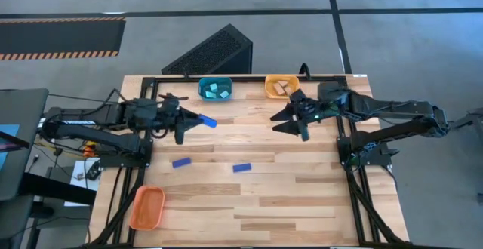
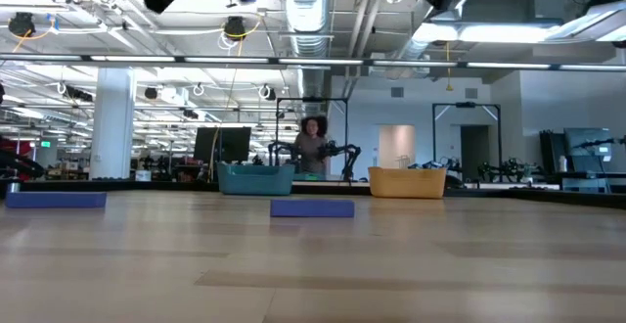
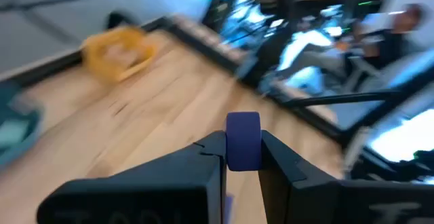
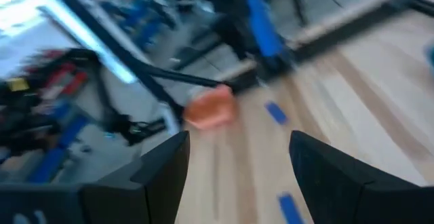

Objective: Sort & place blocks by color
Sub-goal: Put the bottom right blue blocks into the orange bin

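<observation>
My left gripper (image 1: 195,121) hovers above the table's left-centre, shut on a dark blue block (image 1: 209,121). Its end face (image 3: 243,140) shows between the fingers in the left wrist view. My right gripper (image 1: 289,122) hangs open and empty above the table's right-centre, just in front of the yellow tray (image 1: 281,87), which holds tan blocks. The teal tray (image 1: 215,90) at the far edge holds light cyan blocks. Two more dark blue blocks (image 1: 181,162) (image 1: 241,167) lie flat on the table, also seen low (image 2: 56,200) (image 2: 311,207). My left gripper pinches the dark blue block between its two fingers, one on each long side (image 3: 230,157). The fingers come nearly level from the table's left and lie along the block. Its free end (image 1: 212,122) sticks out past the fingertips, lifted clear of the table.
An orange tray (image 1: 147,207) sits at the near left corner, also in the right wrist view (image 4: 210,107). A dark slatted box (image 1: 215,53) stands behind the far edge. Bare wood lies between the grippers and toward the near edge. A person (image 2: 311,147) stands far behind the table.
</observation>
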{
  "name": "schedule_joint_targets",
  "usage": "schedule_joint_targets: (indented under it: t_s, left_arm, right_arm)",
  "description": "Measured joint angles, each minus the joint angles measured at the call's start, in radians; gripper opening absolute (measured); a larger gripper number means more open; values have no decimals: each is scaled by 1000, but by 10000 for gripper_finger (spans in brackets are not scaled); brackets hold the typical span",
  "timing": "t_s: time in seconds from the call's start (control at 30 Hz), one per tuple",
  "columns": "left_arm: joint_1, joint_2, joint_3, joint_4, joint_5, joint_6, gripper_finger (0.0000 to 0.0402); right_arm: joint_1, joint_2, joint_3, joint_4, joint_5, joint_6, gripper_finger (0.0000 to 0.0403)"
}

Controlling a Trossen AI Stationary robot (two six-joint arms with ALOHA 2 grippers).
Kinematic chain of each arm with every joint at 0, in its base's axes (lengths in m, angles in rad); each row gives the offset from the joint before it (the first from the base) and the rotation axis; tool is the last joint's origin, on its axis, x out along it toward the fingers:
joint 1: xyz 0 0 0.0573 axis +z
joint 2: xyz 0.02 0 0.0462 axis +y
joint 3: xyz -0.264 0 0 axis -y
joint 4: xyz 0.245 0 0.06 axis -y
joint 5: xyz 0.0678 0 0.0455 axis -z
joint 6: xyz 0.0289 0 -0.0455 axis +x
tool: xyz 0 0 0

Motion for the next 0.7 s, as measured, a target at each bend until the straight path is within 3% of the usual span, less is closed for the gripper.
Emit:
schedule_joint_targets:
  t_s: [0.1, 0.23, 0.4, 0.57, 0.7]
  left_arm:
    - [-1, -16, 0, 51, 56, 47, 27]
    - [-2, -26, 0, -4, 134, 41, 27]
    - [-23, -24, 1, -326, 149, -86, 27]
    - [-69, -40, 0, -549, 186, -265, 27]
    - [-121, -42, 0, -587, 161, -288, 27]
  right_arm:
    - [-17, -15, 0, 58, -52, -7, 273]
    - [-52, -13, 0, 16, -72, -18, 273]
    - [-90, 25, -1, -131, -21, -42, 273]
    - [-147, 45, -1, -164, 142, 14, 273]
    - [-183, 52, -12, -192, 479, 44, 273]
